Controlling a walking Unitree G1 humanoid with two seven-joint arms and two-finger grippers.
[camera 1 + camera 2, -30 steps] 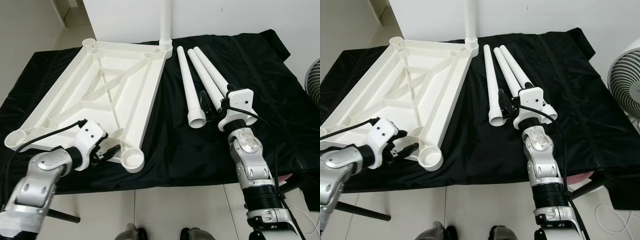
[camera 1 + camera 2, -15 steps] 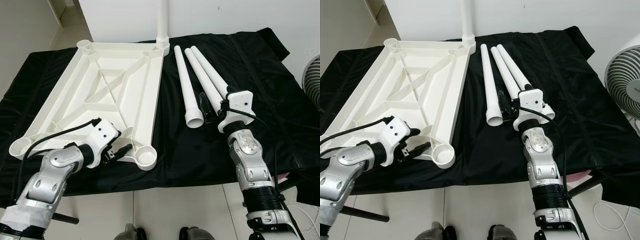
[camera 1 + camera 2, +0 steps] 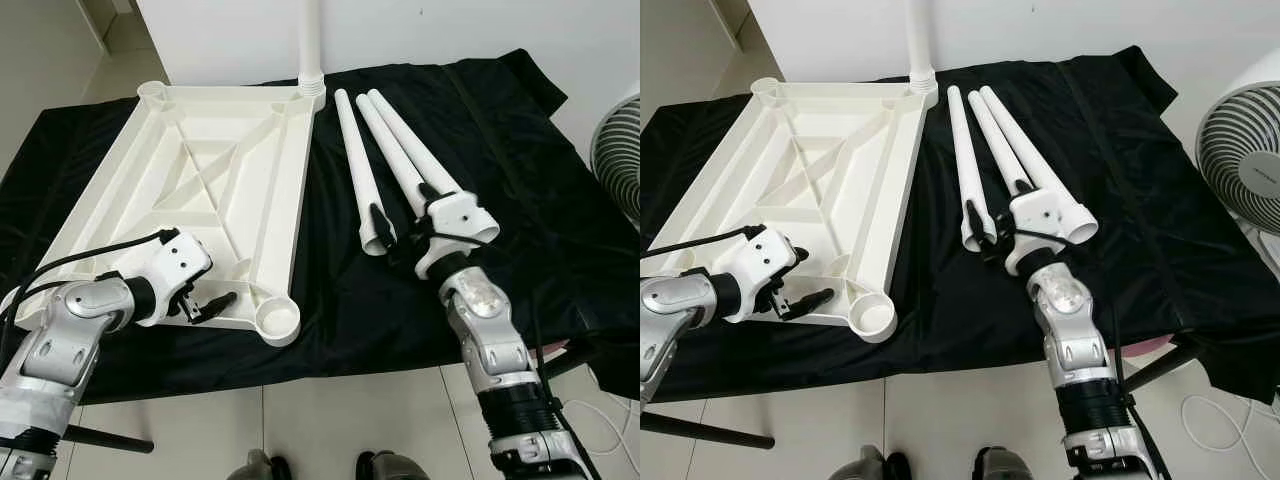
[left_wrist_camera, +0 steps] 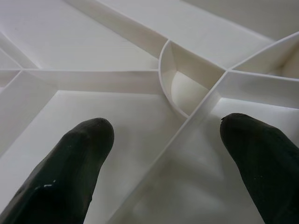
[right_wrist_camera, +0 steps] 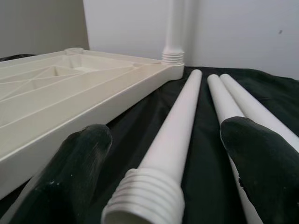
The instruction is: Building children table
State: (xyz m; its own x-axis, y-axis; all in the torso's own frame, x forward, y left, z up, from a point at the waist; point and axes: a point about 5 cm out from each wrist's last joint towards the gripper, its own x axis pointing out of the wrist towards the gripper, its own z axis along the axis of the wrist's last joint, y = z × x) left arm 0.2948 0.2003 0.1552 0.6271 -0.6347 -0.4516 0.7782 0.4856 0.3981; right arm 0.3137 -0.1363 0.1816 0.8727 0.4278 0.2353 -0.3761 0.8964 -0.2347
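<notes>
Right tool [image 3: 385, 238] moved onto nearest loose leg [image 3: 357, 165] — fingers apart, straddling its threaded end; left tool [image 3: 212, 303] open, steadying tabletop [image 3: 215, 160].

the upright leg [image 3: 309, 40] and the fan [image 3: 1245, 130] run off the picture's edge.
</notes>
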